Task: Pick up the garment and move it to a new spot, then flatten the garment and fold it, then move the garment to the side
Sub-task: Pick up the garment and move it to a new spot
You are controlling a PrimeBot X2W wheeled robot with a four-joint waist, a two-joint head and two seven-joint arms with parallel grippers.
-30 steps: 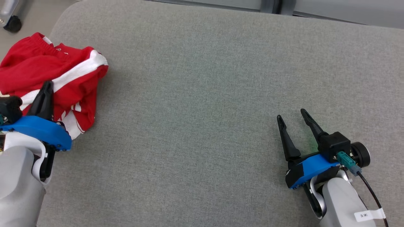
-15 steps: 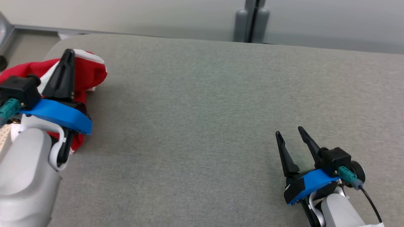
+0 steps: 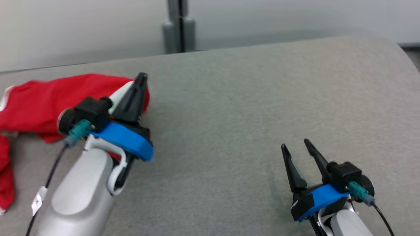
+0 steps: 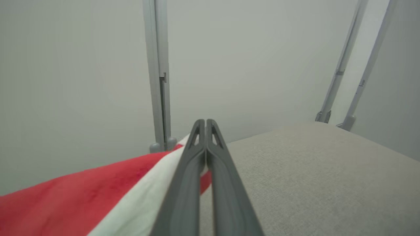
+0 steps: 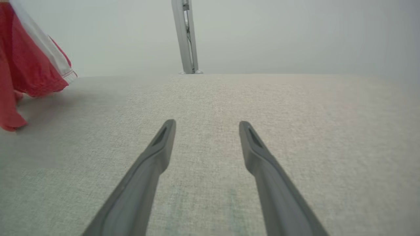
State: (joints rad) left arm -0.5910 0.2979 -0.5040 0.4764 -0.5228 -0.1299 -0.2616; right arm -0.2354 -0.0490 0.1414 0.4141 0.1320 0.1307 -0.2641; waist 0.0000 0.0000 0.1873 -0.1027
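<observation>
Garment (image 3: 39, 98), red with white stripe, hangs at ten o'clock over the grey surface (image 3: 229, 98), pinched in the fully closed left gripper (image 3: 141, 77); right gripper (image 3: 295, 143), at five o'clock, stands wide open and empty.

Garment (image 3: 49, 98): soft red cloth, white stripe, matt. Table cover (image 3: 236, 98): grey woven fabric, matt, slightly rough. Right gripper (image 3: 295, 144) fingers (image 3: 292, 170): dark matt plastic. Blue wrist bracket (image 3: 126, 139): smooth plastic.
</observation>
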